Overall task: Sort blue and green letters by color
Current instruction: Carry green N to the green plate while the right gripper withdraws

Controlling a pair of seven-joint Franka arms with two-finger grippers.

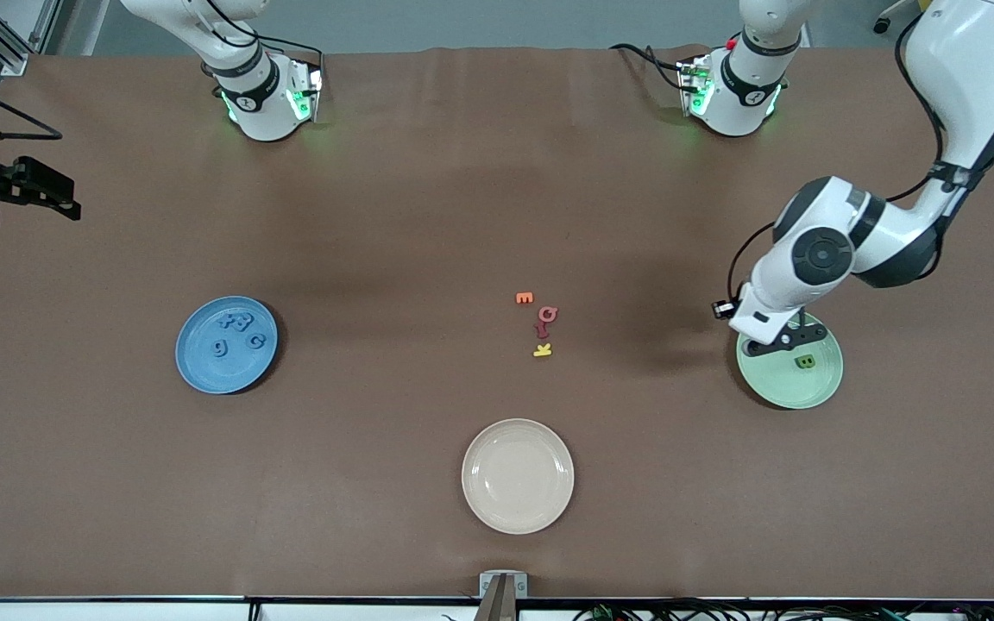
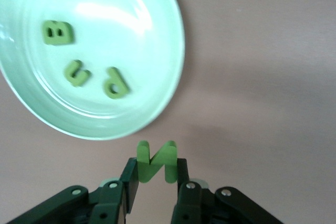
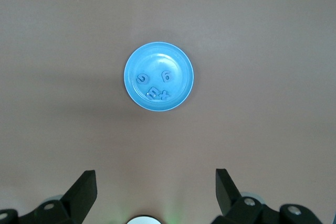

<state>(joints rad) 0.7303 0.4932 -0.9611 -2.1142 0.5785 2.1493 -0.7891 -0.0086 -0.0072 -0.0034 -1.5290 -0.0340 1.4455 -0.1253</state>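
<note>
Holding a green letter N (image 2: 156, 162) upright between its closed fingers, the left gripper (image 2: 156, 174) hangs over the rim of the pale green plate (image 1: 820, 388), at the edge of that plate that faces the robots' bases. The pale green plate serves here as the landmark; it sits toward the left arm's end of the table.

In the pale green plate lie three more green letters: a B (image 2: 58, 32), a u (image 2: 77, 73) and a P (image 2: 115, 83), lying apart from one another.

Well apart from the pale green plate, toward the right arm's end of the table, sits a round blue plate (image 1: 195, 362). In it lie four blue letters: an x (image 3: 163, 95) and an E (image 3: 152, 93) touching each other, a small g (image 3: 166, 76) and a capital G (image 3: 142, 78).

Between the pale green plate and the blue plate, on the bare brown table (image 1: 376, 241), is a small cluster of orange, red and yellow letters (image 1: 540, 323). A cream plate (image 1: 480, 492) sits nearer the front camera than the pale green plate, with nothing in it.

The right gripper (image 3: 156, 192) waits high above the blue plate, its fingers spread wide and holding nothing.
</note>
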